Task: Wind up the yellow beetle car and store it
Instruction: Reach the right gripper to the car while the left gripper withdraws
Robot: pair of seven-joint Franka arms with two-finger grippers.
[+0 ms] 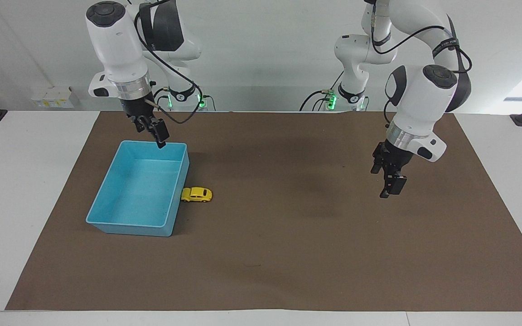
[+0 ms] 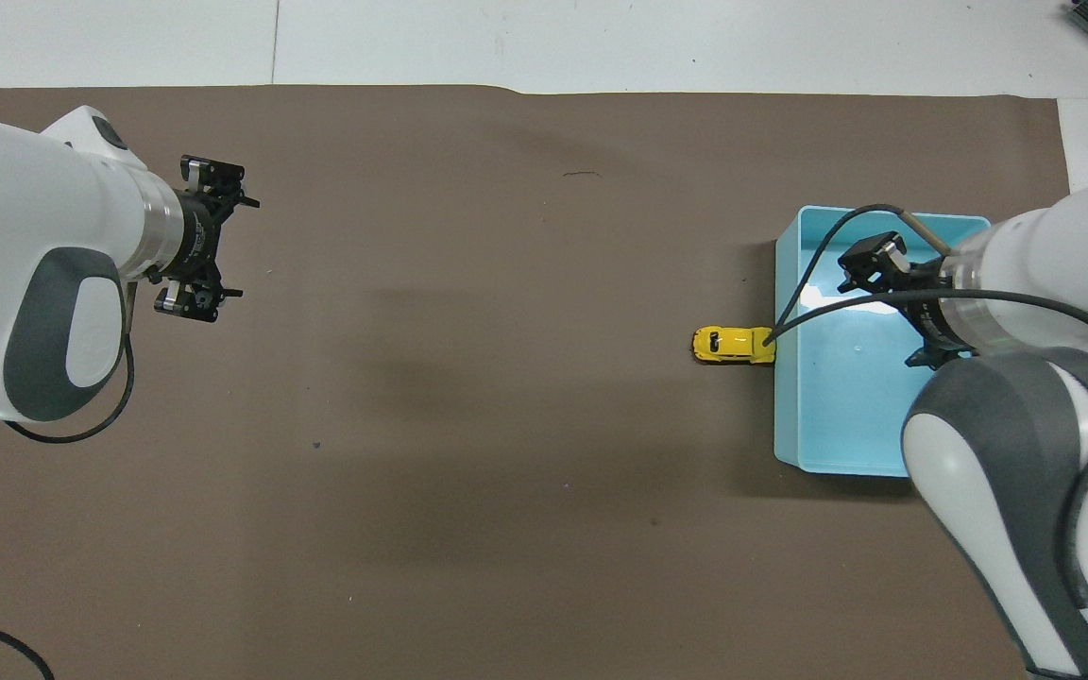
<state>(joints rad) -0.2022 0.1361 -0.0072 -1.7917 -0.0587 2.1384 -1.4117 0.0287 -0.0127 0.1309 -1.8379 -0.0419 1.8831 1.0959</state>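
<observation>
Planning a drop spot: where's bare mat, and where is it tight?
Bare mat runs from the yellow beetle car to under the left end effector. It is tight where the car touches the blue bin, with the right end effector over the bin.

Yellow beetle car (image 2: 734, 345) stood on brown mat (image 2: 506, 425) covering desk (image 2: 601, 42), one end touching outer wall of blue bin (image 2: 788, 378). Right claw (image 2: 870, 260) hung over bin, black cable (image 2: 813, 283) looping from it across bin rim. Left claw (image 2: 201, 253) hung over bare mat toward left arm's end, fingers spread apart.
</observation>
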